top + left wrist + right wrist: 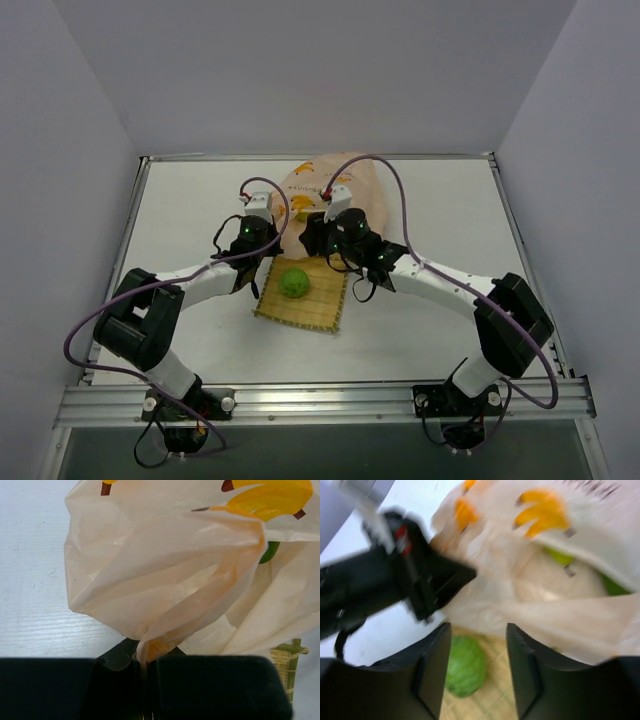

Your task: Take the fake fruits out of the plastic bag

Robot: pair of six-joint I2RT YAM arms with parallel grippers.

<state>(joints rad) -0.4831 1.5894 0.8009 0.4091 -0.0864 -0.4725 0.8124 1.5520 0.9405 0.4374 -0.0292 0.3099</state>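
The peach plastic bag (335, 185) lies at the back middle, its mouth toward the arms. My left gripper (280, 226) is shut on a twisted handle of the bag (150, 650). A green fruit (270, 552) peeks out inside the bag, and it also shows yellow-green through the plastic in the right wrist view (561, 557). The round green fruit (294, 283) lies on the woven mat (320, 310). My right gripper (477, 655) is open and empty, just above the round green fruit (465, 667) and in front of the bag's mouth (545, 600). The mango is partly hidden.
The mat's corner (287, 662) shows beside the bag. The left gripper's body (420, 580) is close to my right fingers (432, 670). White walls bound the table; cables loop over both arms.
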